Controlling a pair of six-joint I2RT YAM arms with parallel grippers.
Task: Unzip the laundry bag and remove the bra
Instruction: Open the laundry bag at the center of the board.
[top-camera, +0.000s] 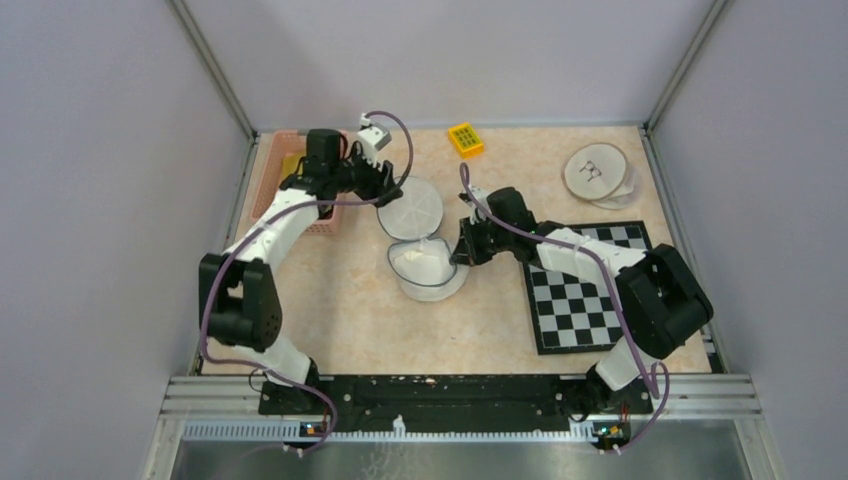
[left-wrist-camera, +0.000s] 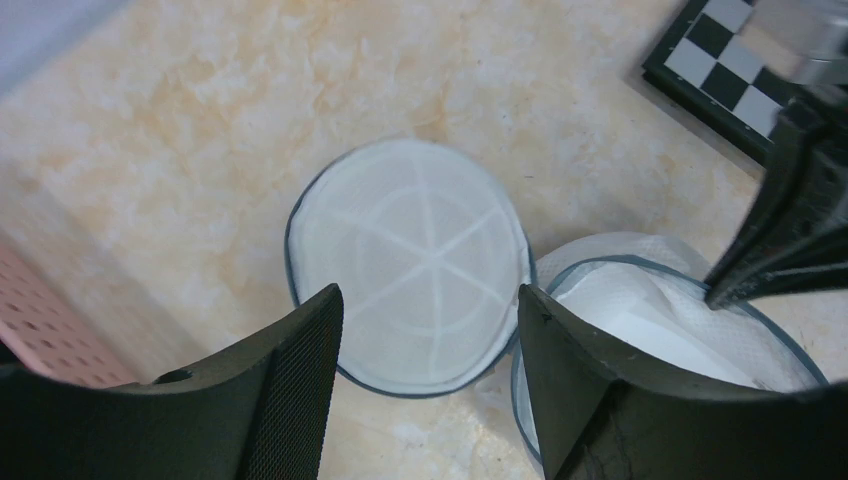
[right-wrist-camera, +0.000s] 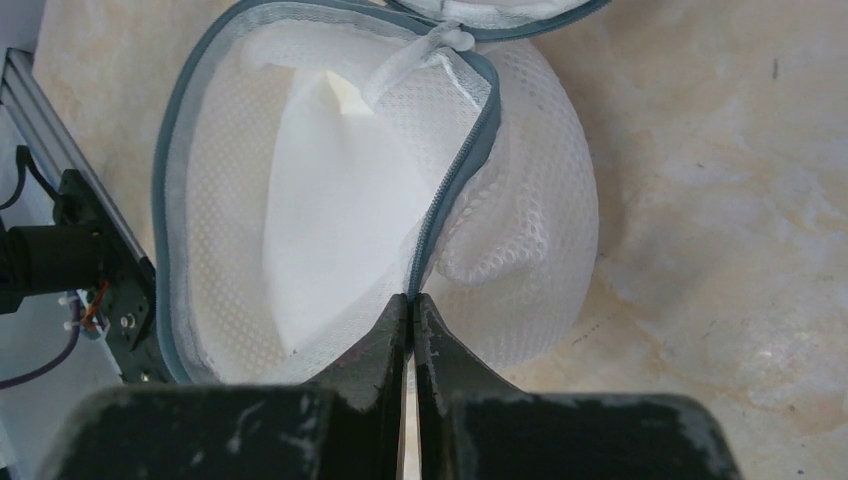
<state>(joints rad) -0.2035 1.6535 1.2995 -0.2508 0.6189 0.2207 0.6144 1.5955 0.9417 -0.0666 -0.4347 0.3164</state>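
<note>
We found the left gripper (left-wrist-camera: 430, 300) with its fingers apart and nothing between them, hanging above the round mesh flap (left-wrist-camera: 410, 270) of the laundry bag (right-wrist-camera: 520, 230). The flap lay flat on the table (left-wrist-camera: 250, 120), directly below the gap between the fingers, and the bag's open body was partly hidden behind one of those fingers. The right gripper (right-wrist-camera: 411, 300) had its fingers pressed together on the grey zipper edge (right-wrist-camera: 455, 185) at the rim of the bag nearest to it, with mesh bunched just beside the fingertips. The bra (right-wrist-camera: 330, 210), showing as a white cup, lay inside the open bag, just ahead of the right gripper's fingertips. We could not tell whether it touched them. A chessboard (top-camera: 590, 285) lay beneath the right arm.
</note>
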